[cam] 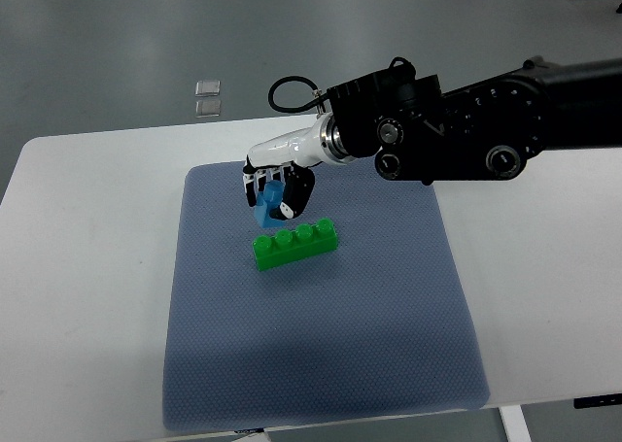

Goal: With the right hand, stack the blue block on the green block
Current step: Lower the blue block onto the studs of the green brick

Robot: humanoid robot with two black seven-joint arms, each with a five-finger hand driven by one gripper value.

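Grey floor, white table, blue mat; right hand grips blue block above green block.

Lab: white table, blue mat, grey floor.

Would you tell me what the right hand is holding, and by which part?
The right hand holds the blue block, fingers around its upper part.

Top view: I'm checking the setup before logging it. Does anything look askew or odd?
Nothing is damaged or spilled. The green block lies slightly slanted on the blue mat, and the right hand holds the blue block tilted.
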